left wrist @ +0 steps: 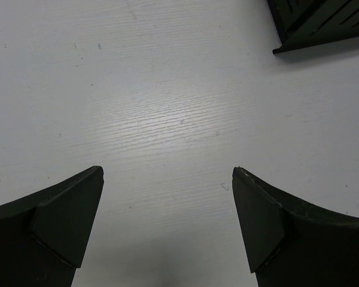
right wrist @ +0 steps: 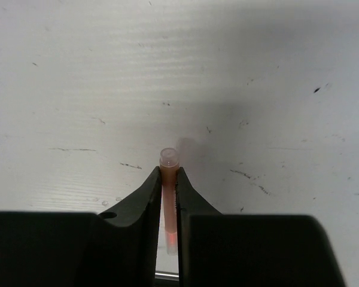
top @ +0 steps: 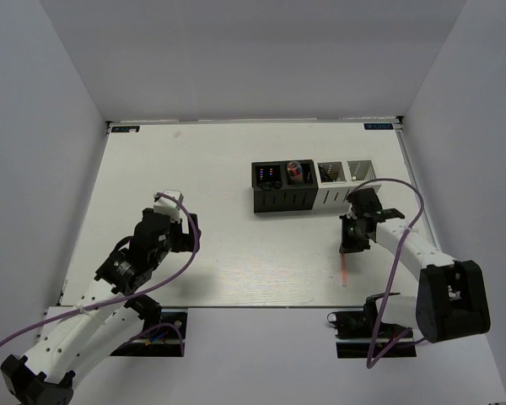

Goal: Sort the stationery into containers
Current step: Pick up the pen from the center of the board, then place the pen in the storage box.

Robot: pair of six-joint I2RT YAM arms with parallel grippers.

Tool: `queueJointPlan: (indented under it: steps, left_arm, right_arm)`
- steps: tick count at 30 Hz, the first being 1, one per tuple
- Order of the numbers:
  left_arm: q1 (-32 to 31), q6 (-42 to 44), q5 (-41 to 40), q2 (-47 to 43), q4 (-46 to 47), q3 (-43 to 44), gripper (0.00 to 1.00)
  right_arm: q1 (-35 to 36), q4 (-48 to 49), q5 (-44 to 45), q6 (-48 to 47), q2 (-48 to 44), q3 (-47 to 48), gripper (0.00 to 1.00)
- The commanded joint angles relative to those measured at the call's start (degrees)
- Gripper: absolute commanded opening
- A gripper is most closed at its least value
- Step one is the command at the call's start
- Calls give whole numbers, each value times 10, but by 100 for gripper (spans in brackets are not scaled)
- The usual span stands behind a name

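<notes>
Right hand (right wrist: 169, 174) clamped on thin salmon stick (right wrist: 169, 158), long axis pointing at near worktop (top: 236, 270) edge, tilt unclear. Containers (top: 280, 201) near, toward far edge. Left hand (left wrist: 167, 197) open, farther off.

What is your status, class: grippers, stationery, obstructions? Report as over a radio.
Left gripper open, empty, over table. Right gripper shut on thin salmon stick. Containers just beyond it, nothing seen between.

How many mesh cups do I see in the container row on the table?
4, joined in one row: left-end black cup, second black cup beside it, third white cup, right-end white cup. None seems hidden.
</notes>
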Motion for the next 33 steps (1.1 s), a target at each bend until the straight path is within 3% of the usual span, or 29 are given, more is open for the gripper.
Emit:
queueJointPlan:
  steps: [1,11,24,30,33]
  left_arm:
    - [3,2,7,-7,4,-10,100]
    - [3,1,11,-2,5,-9,100]
    - [3,3,15,-2,6,-11,100]
    - [3,4,17,2,8,-13,100]
    - [2,6,16,7,8,-12,100]
  right_arm:
    - [2,28,18,-28,-37,6,0]
    - [-1,53,38,-86,-116,84,0]
    - [-6,102,140,-118,-94,277,0]
    - [-10,264,206,-167,-46,281,0]
    - [-15,431,215,-211,-14,256,0]
